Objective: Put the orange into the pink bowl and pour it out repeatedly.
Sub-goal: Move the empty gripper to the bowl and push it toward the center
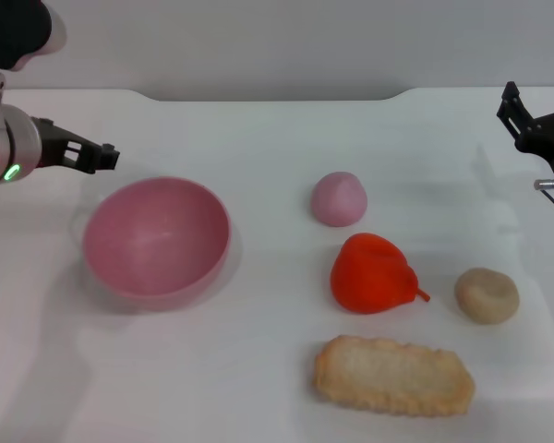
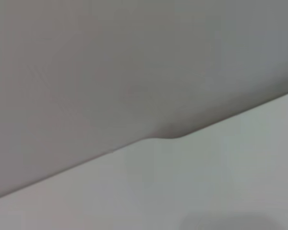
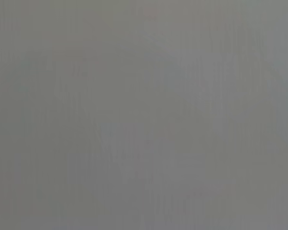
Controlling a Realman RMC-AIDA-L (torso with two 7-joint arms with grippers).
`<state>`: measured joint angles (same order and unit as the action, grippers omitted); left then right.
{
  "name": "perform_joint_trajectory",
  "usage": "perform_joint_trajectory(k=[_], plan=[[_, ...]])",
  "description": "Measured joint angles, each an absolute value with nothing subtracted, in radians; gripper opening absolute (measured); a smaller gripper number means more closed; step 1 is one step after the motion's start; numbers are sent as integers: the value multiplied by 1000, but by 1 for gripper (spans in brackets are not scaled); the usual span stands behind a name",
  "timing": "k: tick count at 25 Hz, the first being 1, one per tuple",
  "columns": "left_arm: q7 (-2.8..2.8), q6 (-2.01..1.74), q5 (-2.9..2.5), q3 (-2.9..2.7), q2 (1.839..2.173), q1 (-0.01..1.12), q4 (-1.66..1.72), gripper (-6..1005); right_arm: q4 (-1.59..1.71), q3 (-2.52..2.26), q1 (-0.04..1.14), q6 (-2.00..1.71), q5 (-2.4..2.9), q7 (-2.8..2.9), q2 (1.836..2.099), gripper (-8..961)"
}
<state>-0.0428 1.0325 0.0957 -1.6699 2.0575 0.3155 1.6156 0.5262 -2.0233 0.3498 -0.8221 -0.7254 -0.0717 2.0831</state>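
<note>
- The left gripper [image 1: 97, 155] pokes in from the head view's left edge, its arm cut off there; whether its fingers are parted can't be told.
- The right gripper [image 1: 526, 125] is clipped by the right edge, fingers partly in sight.
- The right wrist view is a flat grey blur.
- The left wrist view is soft: only the table [image 2: 206, 182] edge against a grey wall.
</note>
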Motion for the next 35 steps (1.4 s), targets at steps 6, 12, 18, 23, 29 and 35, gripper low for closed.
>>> perform_joint_trajectory(k=[6, 12, 18, 23, 29, 35], plan=[[-58, 1056, 130, -1666, 2058, 316, 1610, 775, 527, -2023, 352, -822, -725, -72, 2082, 828], [-65, 1127, 177, -1668, 2058, 315, 1627, 773, 527, -2023, 352, -822, -728, -72, 2082, 828], [-67, 1220, 184, -1665, 2057, 321, 1683, 770, 528, -2023, 354, -822, -732, -73, 2082, 828], [-86, 1272, 230, -1657, 2057, 333, 1699, 768, 528, -2023, 356, -822, -732, -74, 2082, 827], [-93, 1282, 251, -1661, 2058, 342, 1683, 765, 521, -2022, 359, -825, -733, -73, 2082, 827], [-93, 1244, 240, -1648, 2057, 342, 1633, 763, 519, -2023, 359, -826, -733, -76, 2082, 827]])
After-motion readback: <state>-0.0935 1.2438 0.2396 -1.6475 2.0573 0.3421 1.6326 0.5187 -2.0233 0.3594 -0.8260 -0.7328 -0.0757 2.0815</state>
